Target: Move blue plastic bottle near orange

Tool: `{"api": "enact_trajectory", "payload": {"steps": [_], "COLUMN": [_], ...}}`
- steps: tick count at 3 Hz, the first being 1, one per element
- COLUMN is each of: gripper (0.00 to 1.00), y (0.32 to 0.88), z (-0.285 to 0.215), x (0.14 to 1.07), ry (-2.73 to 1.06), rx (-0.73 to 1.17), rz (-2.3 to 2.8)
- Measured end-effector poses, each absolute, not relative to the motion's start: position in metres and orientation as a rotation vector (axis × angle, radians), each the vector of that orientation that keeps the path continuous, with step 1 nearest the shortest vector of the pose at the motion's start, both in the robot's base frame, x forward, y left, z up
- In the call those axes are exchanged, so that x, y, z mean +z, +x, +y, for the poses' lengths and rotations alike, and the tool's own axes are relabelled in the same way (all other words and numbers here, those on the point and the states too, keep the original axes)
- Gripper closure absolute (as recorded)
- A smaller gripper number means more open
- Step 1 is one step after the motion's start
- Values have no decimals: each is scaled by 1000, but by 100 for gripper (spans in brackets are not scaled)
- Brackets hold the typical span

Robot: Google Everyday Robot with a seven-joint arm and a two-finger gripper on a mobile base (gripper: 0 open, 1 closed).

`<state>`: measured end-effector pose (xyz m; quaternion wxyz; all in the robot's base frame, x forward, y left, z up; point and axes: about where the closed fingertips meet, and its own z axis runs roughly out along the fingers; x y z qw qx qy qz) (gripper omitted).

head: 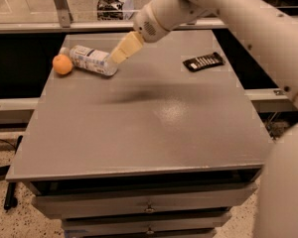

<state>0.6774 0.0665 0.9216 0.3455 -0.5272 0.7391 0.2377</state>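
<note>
- Bench [154, 133]: we log a grey, flat-topped unit with a dull sheen. Drawer fronts [149, 208] sit under its near edge.
- Blue plastic bottle [91, 60]: we find it lying on its side at the far left corner of the bench. It is clear and bluish, with a white-and-dark-blue label around its middle. Its white cap [64, 50] points to the left and far edge, and its base points toward the centre of the bench.
- Orange [62, 64]: we note one small round fruit on the bench at the far left edge. It sits just beside the cap end of the blue plastic bottle. We cannot tell whether the two touch.
- Tool [117, 57]: we see a pale cream piece on the end of the arm, slanting down and to the left. Its tip appears near the base end of the blue plastic bottle, but well above the bench top. We cannot tell whether the tool is open or closed, nor whether it presses on the bottle.
- Arm [228, 9]: we record white rounded segments coming in from the upper right, with a larger white body filling the right edge.
- Remote-like bar [203, 61]: we list a flat black item lying on the far right part of the bench, well apart from the bottle and the orange.
</note>
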Motion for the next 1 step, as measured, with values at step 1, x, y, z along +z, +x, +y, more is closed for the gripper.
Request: {"api": "enact_trajectory", "payload": {"steps": [1], "gripper": [0], "y": [676], "z": [17], "x": [918], "ry": [-1305], "rx": [582], "rz": [1953]}}
